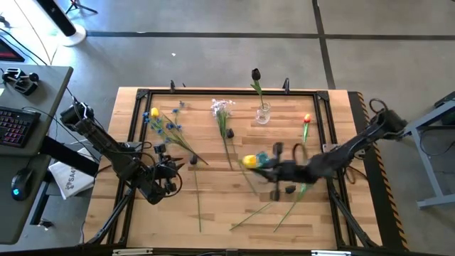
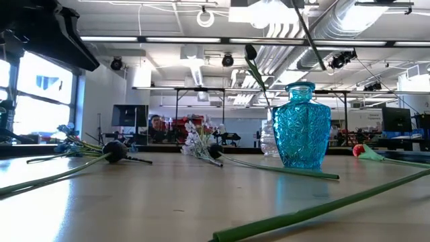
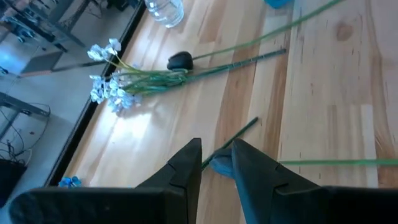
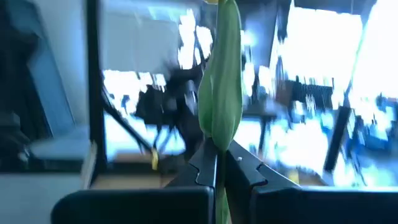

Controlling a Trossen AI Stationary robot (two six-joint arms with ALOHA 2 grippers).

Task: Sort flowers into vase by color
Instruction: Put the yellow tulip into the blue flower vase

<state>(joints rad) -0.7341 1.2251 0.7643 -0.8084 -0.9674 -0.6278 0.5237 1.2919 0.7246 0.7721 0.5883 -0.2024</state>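
My right gripper (image 1: 272,171) is shut on a yellow flower (image 1: 250,161), right beside the blue glass vase (image 2: 302,128). My left gripper (image 1: 168,176) hovers over the table's left half; its fingers stand nearly together with nothing between them. A clear vase (image 1: 263,114) at the far edge holds a black flower (image 1: 255,73). Flat on the wood lie lilac-white flowers (image 1: 222,107), blue flowers (image 1: 170,128), another yellow one (image 1: 154,112), a red one (image 1: 307,119) and three dark-headed ones (image 1: 193,160). My left gripper holds nothing between its two fingers. A thin green stem (image 3: 239,132) lies forward past the fingertips, on the wood. My right gripper pinches the yellow flower's green stem (image 4: 219,134) between its fingers. The stem runs on past the fingertips to the yellow head, which is lifted clear of the table.
Loose green stems (image 1: 250,215) lie across the near middle of the table, one close to the low camera (image 2: 316,210). A raised black frame (image 1: 135,114) borders the table. A desk with a keyboard (image 1: 18,126) stands to the left. A person (image 2: 156,125) is far behind.
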